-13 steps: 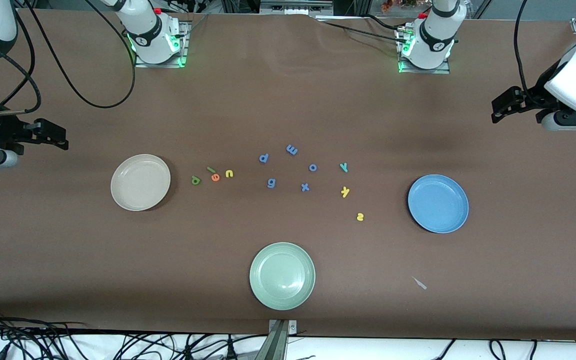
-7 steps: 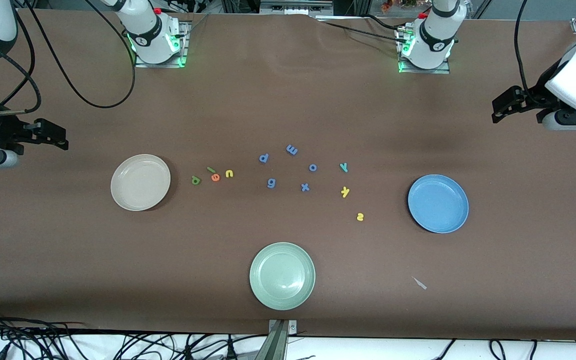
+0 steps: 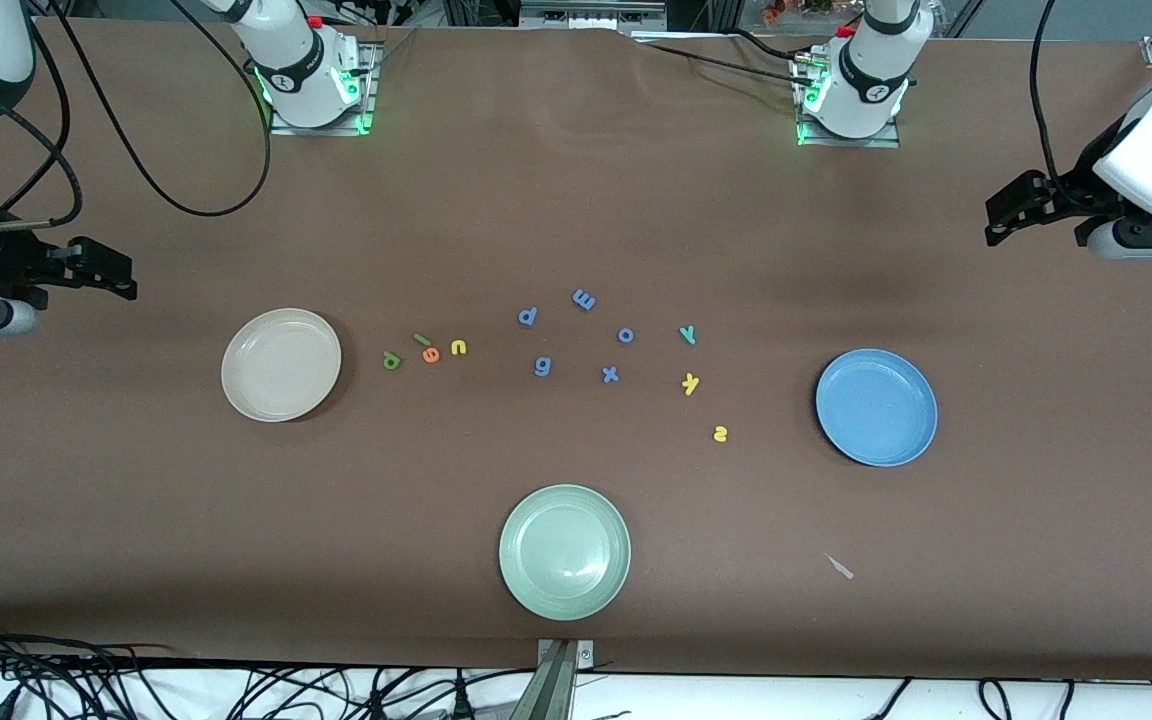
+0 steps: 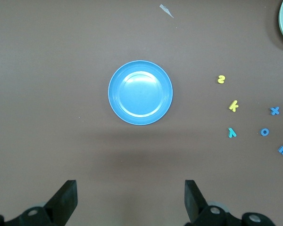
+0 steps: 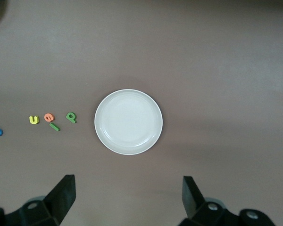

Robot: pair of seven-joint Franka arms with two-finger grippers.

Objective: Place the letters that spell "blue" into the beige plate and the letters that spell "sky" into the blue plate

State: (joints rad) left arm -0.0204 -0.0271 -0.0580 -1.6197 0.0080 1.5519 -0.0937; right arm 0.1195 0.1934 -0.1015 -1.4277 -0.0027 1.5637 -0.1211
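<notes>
I take the near plate (image 3: 564,552), the one closest to the front camera, as my marker. Farther from the camera than it, toward the right arm's end of the table (image 3: 576,200), I see a second plate (image 3: 281,364). A third plate (image 3: 876,407) lies likewise toward the left arm's end.

Every letter lies on the table, farther off than the near plate. The b (image 3: 392,360), l (image 3: 422,339), e (image 3: 430,354) and u (image 3: 458,347) sit toward the right arm's end. The y (image 3: 688,335), k (image 3: 691,383) and s (image 3: 720,433) sit toward the left arm's end. The spare letters (image 3: 610,374) lie straight out from my marker, between the two groups.
</notes>
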